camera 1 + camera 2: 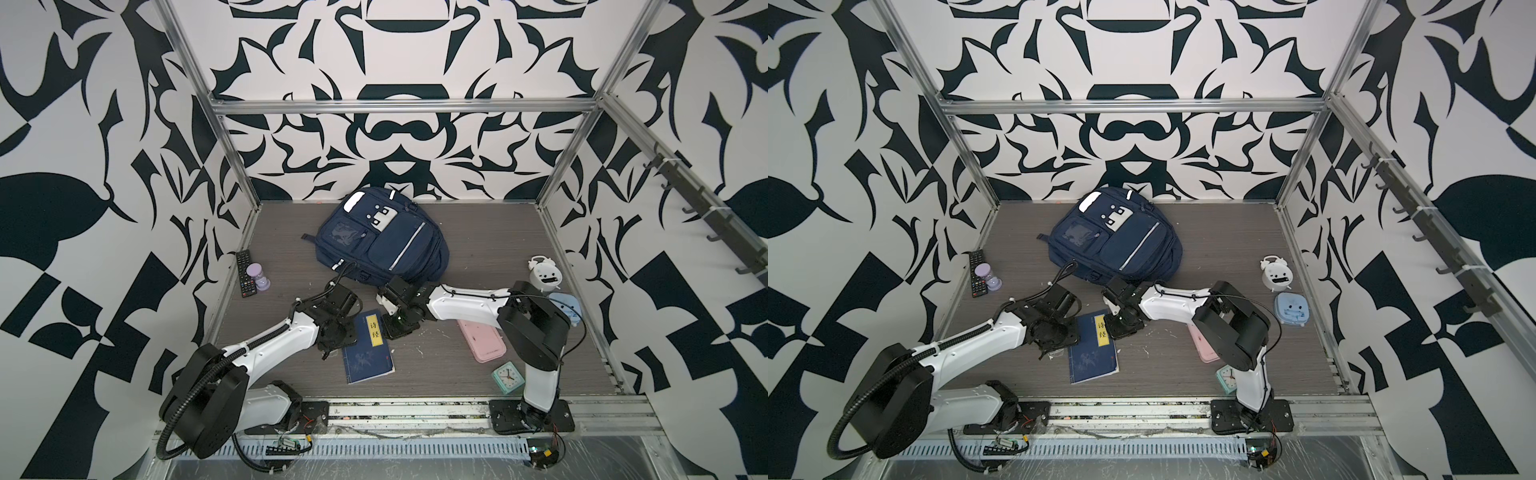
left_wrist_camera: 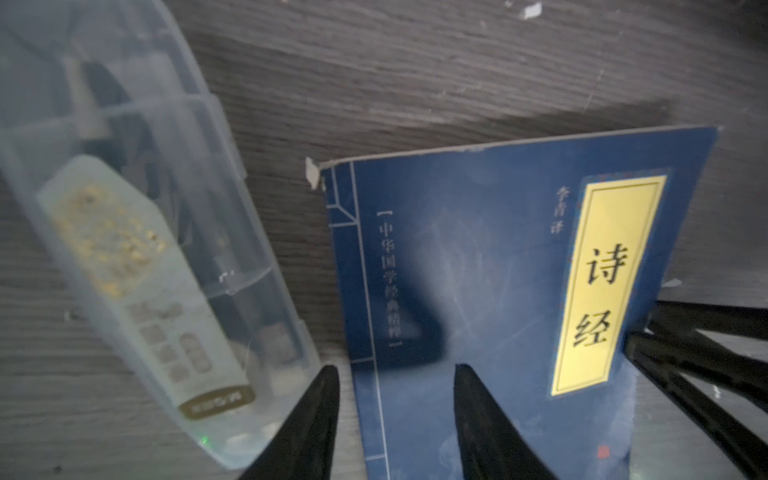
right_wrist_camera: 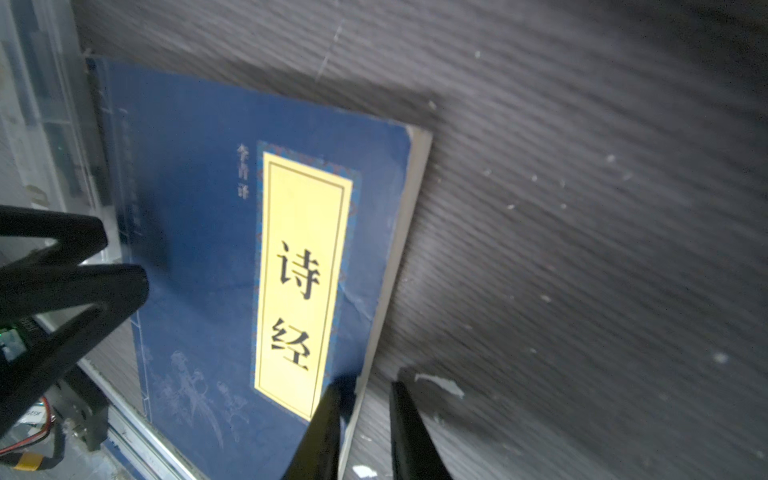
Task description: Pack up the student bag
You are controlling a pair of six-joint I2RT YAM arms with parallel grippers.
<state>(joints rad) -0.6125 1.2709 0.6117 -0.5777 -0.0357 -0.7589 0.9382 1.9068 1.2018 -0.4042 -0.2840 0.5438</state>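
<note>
Both top views show the student bag point(image 1: 380, 232) point(image 1: 1115, 239), the biggest thing here. It is dark blue with shiny grey strips and a white patch with dots. It lies front side up on the dark wood table point(image 1: 478, 232), past the far end of the blue book point(image 1: 368, 351), not touching it.

The left arm point(image 1: 274, 345) and the right arm point(image 1: 465, 305) reach down to the book, one from each side. The left gripper point(image 2: 395, 368) is about half open. One of its fingers point(image 2: 311, 424) hangs off the book's bound edge, the other is over the cover. The right gripper point(image 3: 365, 382) is narrow. The book's page edge sits between its fingers point(image 3: 324, 432), and a small gap shows between one finger and the pages.

The book has a yellow label that says 诗经. Small words beside it say 李青 译, and near the bound edge 中华国学经典精粹.

A pink case point(image 1: 486, 347) lies right of the book, partly under the right arm. A clear plastic box point(image 2: 166, 208) lies just beside the book's bound edge; the writing inside it is too blurry to read. A black remote point(image 1: 245, 272) is well off to the book's left. A white alarm clock point(image 1: 544, 276) with a face and a light blue thing point(image 1: 566, 309) are far to the book's right. A green clock point(image 1: 508, 377) sits right of the book's near end. A purple sand timer point(image 1: 262, 277) stands just beside the remote.
</note>
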